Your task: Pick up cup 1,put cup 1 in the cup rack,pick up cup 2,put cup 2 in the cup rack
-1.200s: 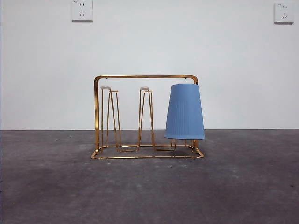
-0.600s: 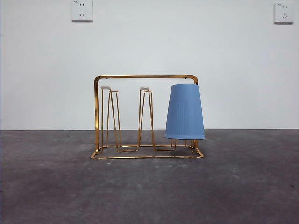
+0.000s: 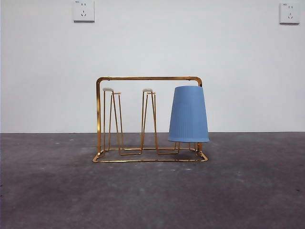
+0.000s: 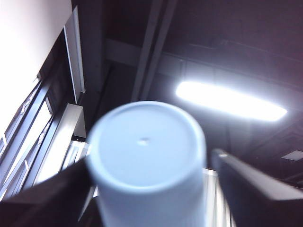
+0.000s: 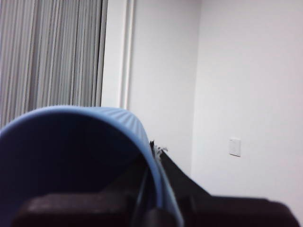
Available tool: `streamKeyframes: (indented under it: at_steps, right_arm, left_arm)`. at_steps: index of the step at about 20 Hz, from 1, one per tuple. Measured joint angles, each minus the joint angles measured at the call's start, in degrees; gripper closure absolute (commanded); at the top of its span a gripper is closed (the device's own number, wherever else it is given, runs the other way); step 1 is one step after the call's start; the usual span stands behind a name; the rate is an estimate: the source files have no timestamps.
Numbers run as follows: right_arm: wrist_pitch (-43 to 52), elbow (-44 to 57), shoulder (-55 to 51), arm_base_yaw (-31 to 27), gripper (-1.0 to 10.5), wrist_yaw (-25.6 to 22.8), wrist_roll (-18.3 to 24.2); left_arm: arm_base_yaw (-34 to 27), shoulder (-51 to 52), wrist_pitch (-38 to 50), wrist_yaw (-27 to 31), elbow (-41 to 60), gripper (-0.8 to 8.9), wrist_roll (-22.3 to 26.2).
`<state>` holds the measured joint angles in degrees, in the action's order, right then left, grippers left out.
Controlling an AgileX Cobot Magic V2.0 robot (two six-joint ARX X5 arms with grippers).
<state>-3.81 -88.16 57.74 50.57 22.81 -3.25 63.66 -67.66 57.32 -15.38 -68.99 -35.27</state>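
Observation:
The gold wire cup rack (image 3: 148, 78) stands on the grey table in the front view. A blue ribbed cup (image 3: 188, 114) hangs upside down over its right prongs. The middle and left prongs, with pale tips (image 3: 108, 89), are bare. No arm shows in the front view. In the left wrist view my left gripper (image 4: 149, 163) is closing on a pale blue cup (image 4: 147, 146), whose closed base faces the camera and the ceiling behind. In the right wrist view my right gripper (image 5: 154, 163) pinches the rim of the same blue ribbed cup (image 5: 94, 118), one jaw inside and one outside.
A white wall with two sockets (image 3: 84, 10) stands behind the table. The left wrist view looks up at a ceiling light (image 4: 232, 100). The right wrist view looks at a room corner with blinds (image 5: 47, 52) and a wall switch (image 5: 235, 146).

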Motion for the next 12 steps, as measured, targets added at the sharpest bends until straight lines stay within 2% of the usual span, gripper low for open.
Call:
streamKeyframes:
  at_steps: [1,2,4,12]
  right_arm:
    - [0.04,0.0,0.02,0.02,9.6,0.2,-0.15]
    - [0.0,0.0,0.02,0.02,9.6,0.24,-0.26]
    - [0.04,-0.02,0.13,0.02,9.6,0.68,-0.44]
    - [-4.39,-0.33,0.09,0.0,9.4,1.07,-0.28]
  left_arm:
    - [0.0,0.0,-0.02,0.0,0.0,6.04,-0.15]
    - [0.0,-0.04,-0.02,0.0,0.0,6.56,-0.2]
    - [0.0,-0.04,0.0,0.0,0.0,8.27,-0.22]
    - [-0.02,-0.04,0.48,0.28,0.11,8.21,-0.33]
